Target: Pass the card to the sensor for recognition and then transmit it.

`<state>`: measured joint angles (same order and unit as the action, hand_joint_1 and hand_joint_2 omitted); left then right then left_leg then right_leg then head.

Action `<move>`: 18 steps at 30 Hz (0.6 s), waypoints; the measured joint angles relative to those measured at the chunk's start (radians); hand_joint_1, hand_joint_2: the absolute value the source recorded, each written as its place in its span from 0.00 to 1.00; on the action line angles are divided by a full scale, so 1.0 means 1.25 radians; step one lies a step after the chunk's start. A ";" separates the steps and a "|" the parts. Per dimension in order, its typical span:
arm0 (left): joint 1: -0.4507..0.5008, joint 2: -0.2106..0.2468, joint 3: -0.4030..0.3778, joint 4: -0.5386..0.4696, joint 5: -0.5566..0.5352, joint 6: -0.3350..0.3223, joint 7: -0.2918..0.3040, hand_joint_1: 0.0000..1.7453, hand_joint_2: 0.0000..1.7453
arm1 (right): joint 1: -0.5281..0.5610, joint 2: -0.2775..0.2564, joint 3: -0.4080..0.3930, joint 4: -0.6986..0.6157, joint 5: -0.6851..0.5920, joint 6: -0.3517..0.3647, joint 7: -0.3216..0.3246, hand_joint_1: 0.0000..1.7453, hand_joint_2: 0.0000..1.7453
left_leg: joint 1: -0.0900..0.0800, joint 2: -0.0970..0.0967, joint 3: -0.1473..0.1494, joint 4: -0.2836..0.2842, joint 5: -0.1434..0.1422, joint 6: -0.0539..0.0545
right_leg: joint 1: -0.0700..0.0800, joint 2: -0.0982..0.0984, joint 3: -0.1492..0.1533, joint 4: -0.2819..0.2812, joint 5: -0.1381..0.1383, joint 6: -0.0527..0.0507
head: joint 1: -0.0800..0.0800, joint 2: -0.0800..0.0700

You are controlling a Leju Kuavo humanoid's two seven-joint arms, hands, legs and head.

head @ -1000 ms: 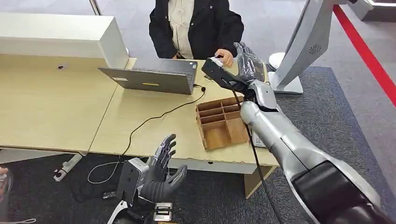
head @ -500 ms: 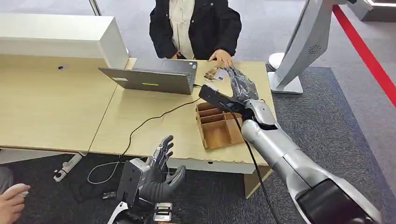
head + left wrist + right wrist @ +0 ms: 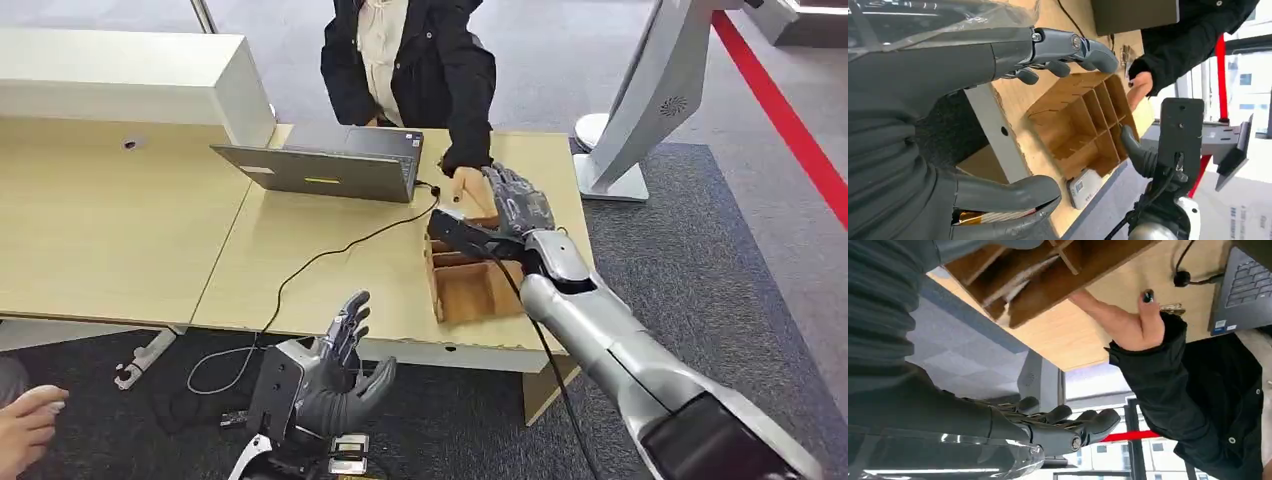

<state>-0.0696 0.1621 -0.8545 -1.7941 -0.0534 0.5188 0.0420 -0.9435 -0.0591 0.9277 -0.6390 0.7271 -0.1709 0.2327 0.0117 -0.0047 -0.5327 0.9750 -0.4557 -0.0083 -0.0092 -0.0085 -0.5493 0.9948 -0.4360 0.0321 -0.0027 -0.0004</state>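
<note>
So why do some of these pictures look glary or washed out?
Right wrist view: bright windows behind the right hand wash out the background. Left wrist view: window glare beside the person's sleeve. Head view: even light, soft shadows on the table.

The desk (image 3: pixel 300 250) is seen from high up in the head view, looking forward and down. The left wrist view is taken close behind the left hand (image 3: pixel 998 125), past its fingers (image 3: pixel 1068 45) toward the tray (image 3: pixel 1083 125). The right wrist view is taken close behind the right hand (image 3: pixel 1048 425), turned over, the tray (image 3: pixel 1048 270) at the top of the picture. The tray (image 3: pixel 475 285) is shared by all views.
</note>
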 joint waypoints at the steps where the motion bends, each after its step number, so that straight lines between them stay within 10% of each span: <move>1: 0.000 0.000 0.000 0.000 0.000 -0.002 0.000 0.00 1.00 | 0.000 -0.002 0.002 -0.002 0.004 0.002 0.002 0.00 1.00 | 0.000 0.000 0.000 0.000 0.000 0.000 | 0.000 0.000 0.000 0.000 0.000 0.000 | 0.000 0.000; 18: 0.000 0.000 0.000 -0.006 0.000 -0.013 0.000 0.00 1.00 | 0.001 -0.015 0.031 -0.017 0.014 0.022 0.015 0.00 1.00 | 0.000 0.000 0.000 0.000 0.000 0.000 | 0.000 0.000 0.000 0.000 0.000 0.000 | 0.000 0.000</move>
<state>-0.0696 0.1621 -0.8545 -1.8021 -0.0534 0.5020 0.0420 -0.9421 -0.0778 0.9663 -0.6603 0.7450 -0.1434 0.2518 0.0118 -0.0047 -0.5327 0.9750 -0.4557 -0.0083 -0.0091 -0.0085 -0.5492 0.9948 -0.4359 0.0321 -0.0027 -0.0004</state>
